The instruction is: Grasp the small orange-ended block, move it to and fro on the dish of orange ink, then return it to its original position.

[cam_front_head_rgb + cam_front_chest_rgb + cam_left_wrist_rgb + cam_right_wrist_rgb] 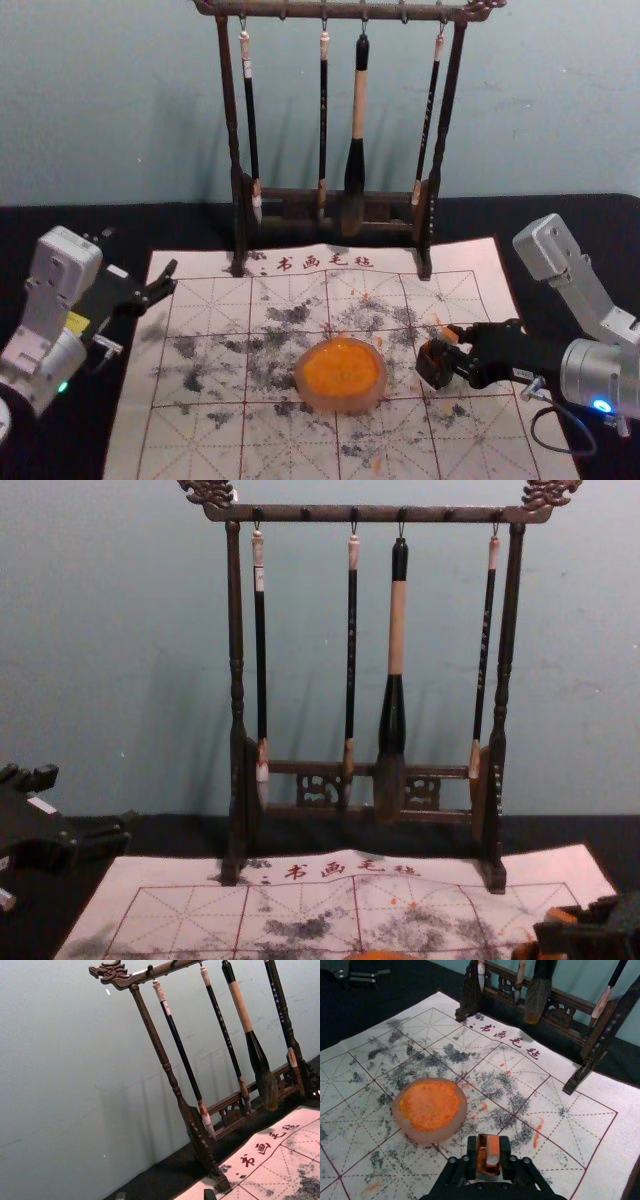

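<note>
In the head view my right gripper (452, 350) is right of the ink dish (340, 402), shut on the small dark block (433, 366). The right wrist view has the block (492, 1151), its end stained orange, between the fingertips of my right gripper (488, 1152); the dish (415, 1132) of orange ink (431, 1104) lies apart from it. Whether the block touches the mat I cannot tell. My left gripper (168, 280) stands open and idle at the mat's left edge.
The white calligraphy mat (215, 455), stained with grey and orange marks, lies flat on the black table (60, 225). Behind it stands a dark wooden rack (232, 130) with several hanging brushes, the thickest brush (357, 150) right of its middle.
</note>
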Tool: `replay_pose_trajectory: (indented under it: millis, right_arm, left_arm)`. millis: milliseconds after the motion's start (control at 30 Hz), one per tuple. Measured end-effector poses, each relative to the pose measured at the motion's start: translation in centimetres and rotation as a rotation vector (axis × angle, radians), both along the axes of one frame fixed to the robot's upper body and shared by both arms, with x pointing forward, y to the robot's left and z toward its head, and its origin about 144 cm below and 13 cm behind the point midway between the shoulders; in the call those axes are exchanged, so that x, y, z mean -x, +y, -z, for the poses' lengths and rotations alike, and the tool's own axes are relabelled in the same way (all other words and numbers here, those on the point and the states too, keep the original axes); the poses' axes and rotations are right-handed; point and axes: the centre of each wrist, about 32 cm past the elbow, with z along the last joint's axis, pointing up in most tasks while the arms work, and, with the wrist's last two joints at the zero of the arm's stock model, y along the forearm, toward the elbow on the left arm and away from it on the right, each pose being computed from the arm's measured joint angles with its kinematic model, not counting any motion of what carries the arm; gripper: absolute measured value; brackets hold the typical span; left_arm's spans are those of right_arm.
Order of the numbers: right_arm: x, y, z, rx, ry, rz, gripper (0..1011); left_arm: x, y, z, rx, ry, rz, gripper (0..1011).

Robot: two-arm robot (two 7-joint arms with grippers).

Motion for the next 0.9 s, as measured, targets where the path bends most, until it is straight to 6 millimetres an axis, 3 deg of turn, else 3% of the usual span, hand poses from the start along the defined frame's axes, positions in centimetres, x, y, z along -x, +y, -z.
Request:
replay_pose_trajectory:
  millis: [100, 233, 800, 900]
  right_arm:
    - [0.00, 0.01, -0.01, 0.000, 0.000, 0.000, 261]
    - [0.00, 0.01, -0.01, -0.001, 0.000, 0.000, 426]
    - [0.00, 0.01, -0.01, -0.002, 0.000, 0.001, 958]
    - [0.00, 0.01, -0.01, -0.002, 0.000, 0.001, 998]
  left_arm:
    - [0.00, 0.00, 0.00, 0.000, 0.000, 0.000, 1010]
    - [0.00, 0.00, 0.00, 0.000, 0.000, 0.000, 1010]
    - [0.00, 0.00, 0.00, 0.000, 0.000, 0.000, 1010]
    - [0.00, 0.00, 0.00, 0.000, 0.000, 0.000, 1010]
